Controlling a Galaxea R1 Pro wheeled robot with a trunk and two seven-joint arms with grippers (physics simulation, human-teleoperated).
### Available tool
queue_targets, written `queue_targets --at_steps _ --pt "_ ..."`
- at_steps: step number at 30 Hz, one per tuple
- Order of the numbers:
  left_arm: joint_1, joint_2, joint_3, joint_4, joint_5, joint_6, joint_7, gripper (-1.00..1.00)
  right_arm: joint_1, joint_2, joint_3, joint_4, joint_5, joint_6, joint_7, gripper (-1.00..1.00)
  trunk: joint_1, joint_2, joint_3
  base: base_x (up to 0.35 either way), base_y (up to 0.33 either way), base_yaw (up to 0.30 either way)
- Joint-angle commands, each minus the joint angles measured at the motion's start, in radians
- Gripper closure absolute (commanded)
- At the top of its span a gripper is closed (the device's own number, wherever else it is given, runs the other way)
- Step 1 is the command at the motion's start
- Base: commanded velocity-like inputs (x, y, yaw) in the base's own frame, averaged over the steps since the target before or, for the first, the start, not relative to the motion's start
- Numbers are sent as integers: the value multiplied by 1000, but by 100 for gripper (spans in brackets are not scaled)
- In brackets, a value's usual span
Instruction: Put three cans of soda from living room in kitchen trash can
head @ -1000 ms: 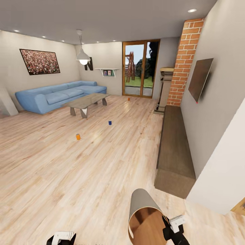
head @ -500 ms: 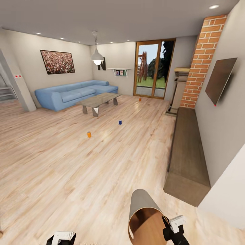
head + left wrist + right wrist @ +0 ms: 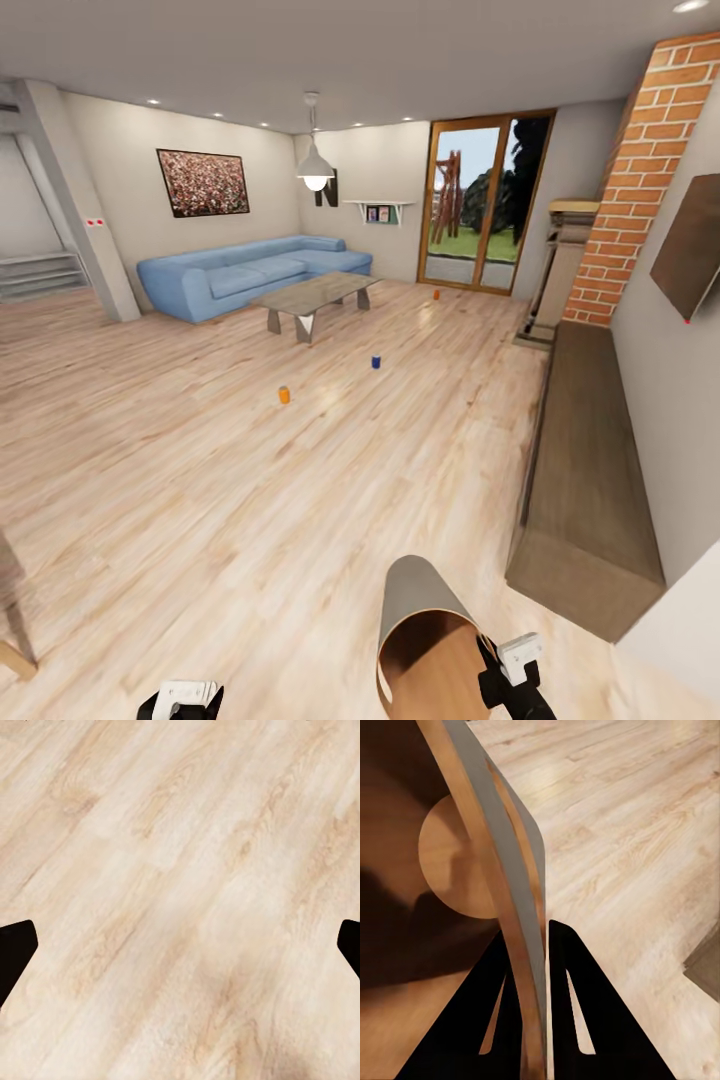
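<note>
- Pinching the trash can's (image 3: 425, 640) rim, the right claw (image 3: 534, 945) holds it tilted.
- Left claw (image 3: 180, 945) spread wide over plank floor (image 3: 180, 832).
- Three soda cans, seemingly upright, stand mid-floor: orange (image 3: 284, 395), blue (image 3: 376, 362), orange (image 3: 436, 295).

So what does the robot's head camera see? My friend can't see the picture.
Three soda cans stand on a wooden living room floor: orange can, blue can, far orange can. Up close, the right gripper holds a trash can by its rim. A blue sofa sits behind.

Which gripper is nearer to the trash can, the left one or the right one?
The right. The right gripper has its fingers clamped on the rim of the trash can. The left gripper is off to the side, apart from it, open over the wood floor.
</note>
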Motion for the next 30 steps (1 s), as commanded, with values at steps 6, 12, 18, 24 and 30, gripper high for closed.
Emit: queue_targets --at_steps 6,12,18,24,30 --pt "0 0 0 0 -1 1 -1 -100 0 0 -3 -2 -5 0 9 100 0 0 0 285 0 19" --pt "0 1 0 0 0 1 -1 -100 0 0 -3 -2 -5 0 9 100 0 0 0 320 0 2" --pt "0 1 0 0 0 1 -1 -100 0 0 -3 -2 -5 0 9 100 0 0 0 324 0 0" --pt "0 1 0 0 1 1 -2 -100 0 0 -3 -2 -5 0 9 100 0 0 0 325 67 0" --pt "0 1 0 0 0 1 -2 -100 0 0 -3 -2 -5 0 9 100 0 0 0 322 105 0"
